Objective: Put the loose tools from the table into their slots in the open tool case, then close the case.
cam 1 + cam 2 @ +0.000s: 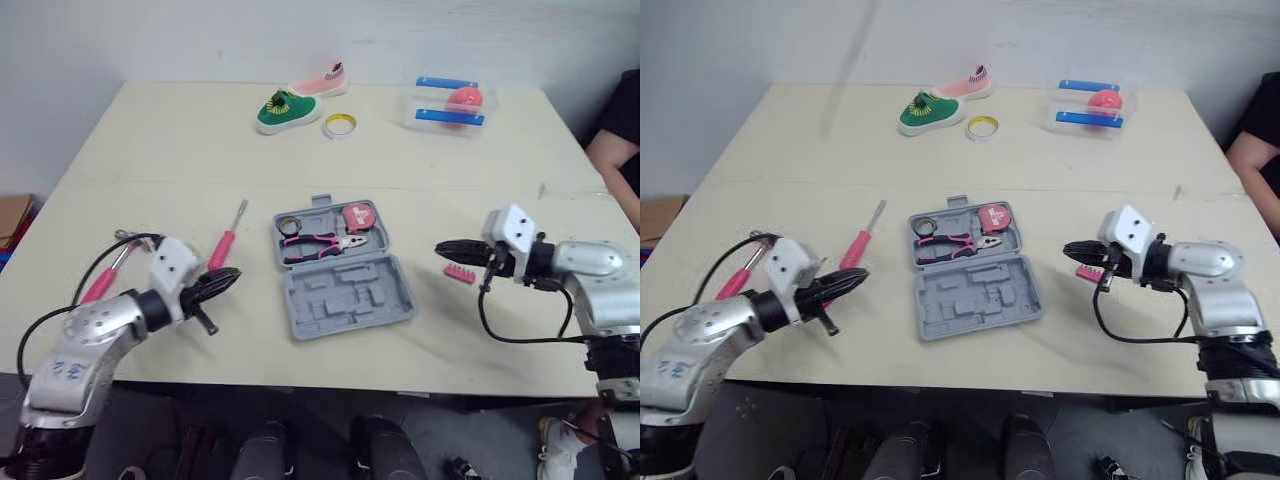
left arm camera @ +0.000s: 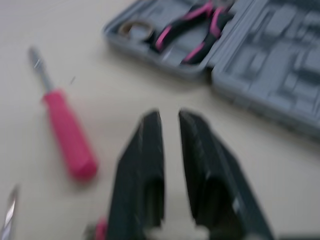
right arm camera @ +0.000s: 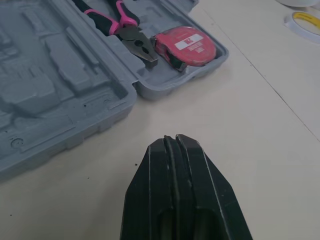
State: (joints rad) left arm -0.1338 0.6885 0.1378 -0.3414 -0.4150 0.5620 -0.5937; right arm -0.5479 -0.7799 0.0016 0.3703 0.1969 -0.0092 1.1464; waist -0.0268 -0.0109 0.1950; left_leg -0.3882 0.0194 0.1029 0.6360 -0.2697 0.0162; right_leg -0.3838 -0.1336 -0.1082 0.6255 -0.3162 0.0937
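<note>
The grey tool case (image 1: 345,290) lies open mid-table. Its far half holds pink-handled pliers (image 1: 320,243), a red tape measure (image 1: 360,215) and a small ring (image 1: 289,224); the near half's slots are bare. A pink screwdriver (image 1: 225,243) lies left of the case. Further left is a pink-handled hammer (image 1: 103,282). A small pink bit holder (image 1: 459,273) lies right of the case. My left gripper (image 1: 225,278) hovers just near of the screwdriver, its fingers (image 2: 145,150) slightly apart, holding nothing. My right gripper (image 1: 442,247) is shut and empty, just above the bit holder.
At the table's far side sit a green shoe (image 1: 287,108), a pink shoe (image 1: 322,82), a yellow tape ring (image 1: 339,125) and a clear box (image 1: 452,103) with a red ball. A person's arm (image 1: 615,150) is at the right edge.
</note>
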